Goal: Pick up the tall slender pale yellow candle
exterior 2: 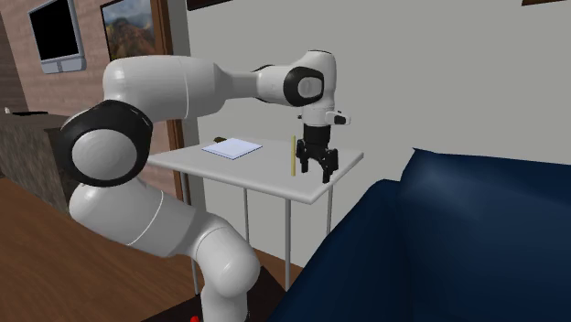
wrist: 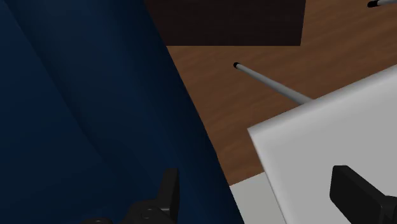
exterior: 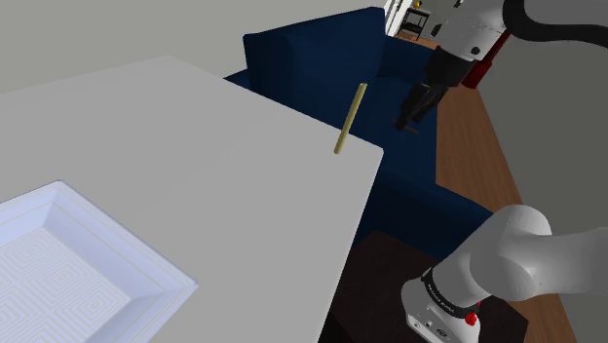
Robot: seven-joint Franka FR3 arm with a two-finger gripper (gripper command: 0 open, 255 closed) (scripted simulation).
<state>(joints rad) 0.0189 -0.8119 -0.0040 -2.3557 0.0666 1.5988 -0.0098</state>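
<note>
Currently the candle (exterior: 350, 119) stands upright at the table's (exterior: 175, 136) corner nearest the sofa (exterior: 312, 58), and I judge it light, stiff, tippy, best pinched mid-shaft by my gripper (exterior: 411, 119), whose fingers hang wide apart beyond that edge.

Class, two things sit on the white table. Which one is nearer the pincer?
The thin olive-yellow candle, standing upright at the table edge close to the pincer. The white tray lies flat, far toward the other end.
</note>
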